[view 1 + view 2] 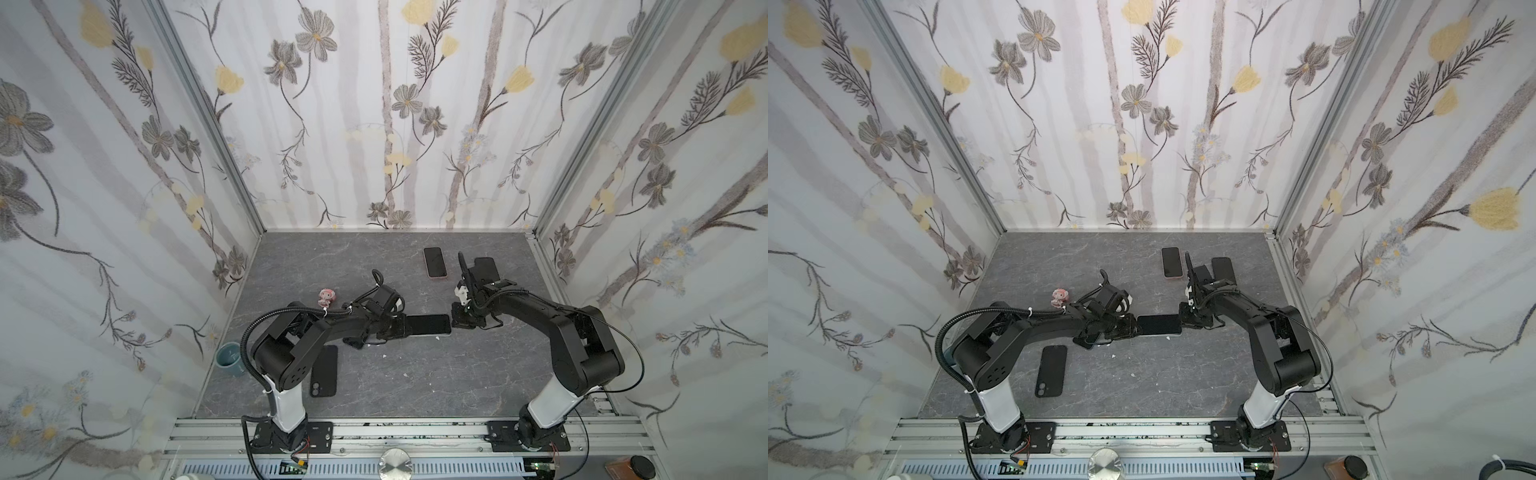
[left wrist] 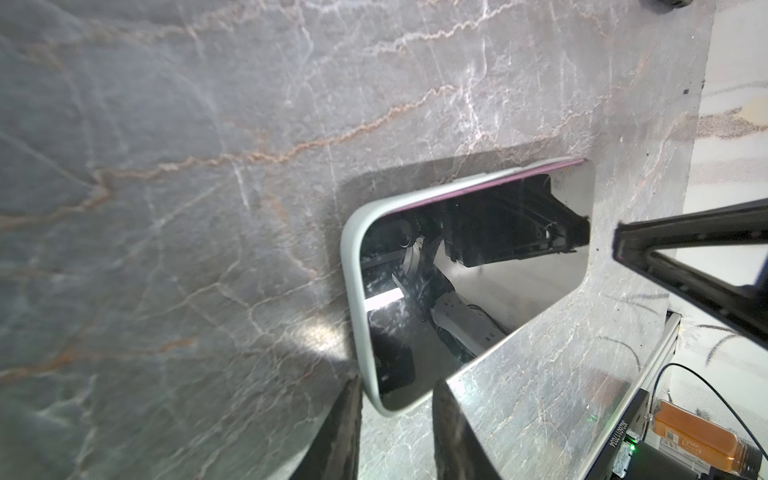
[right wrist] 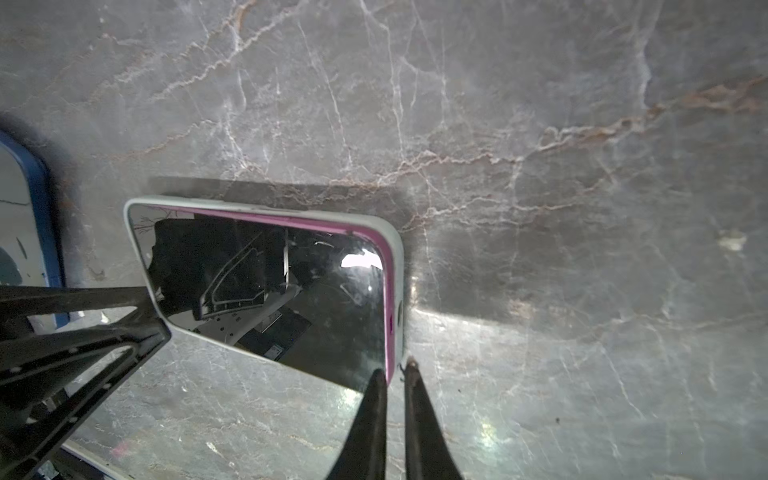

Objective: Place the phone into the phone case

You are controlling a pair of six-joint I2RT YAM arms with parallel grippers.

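Top views, phone: the phone [image 1: 428, 324] sat screen up over the middle of the table [image 1: 415, 382], inside the pale phone case [image 1: 434, 334] and spanning the gap between the two arms. Whether it rested on the table could not be told.
Top views, arms: the left gripper [image 1: 404, 326] held one short end and the right gripper [image 1: 454, 322] met the other.
Left wrist, hold: the jaws were partly closed, and the fingers [image 2: 340, 432] straddled only a corner of the phone.
Left wrist, risk: so shallow a bite could have let the phone pivot or slip out under a push from the far end.
Right wrist, seating: the phone's pink side showed inside the case rim along one long edge and around the corner, so it looked not fully seated.
Right wrist, pincer: the jaws were closed to a slit, with the case's corner rim between the tips.
Right wrist, risk: tugging that rim outward could have peeled the case back, and a tip could have skidded on the glass.
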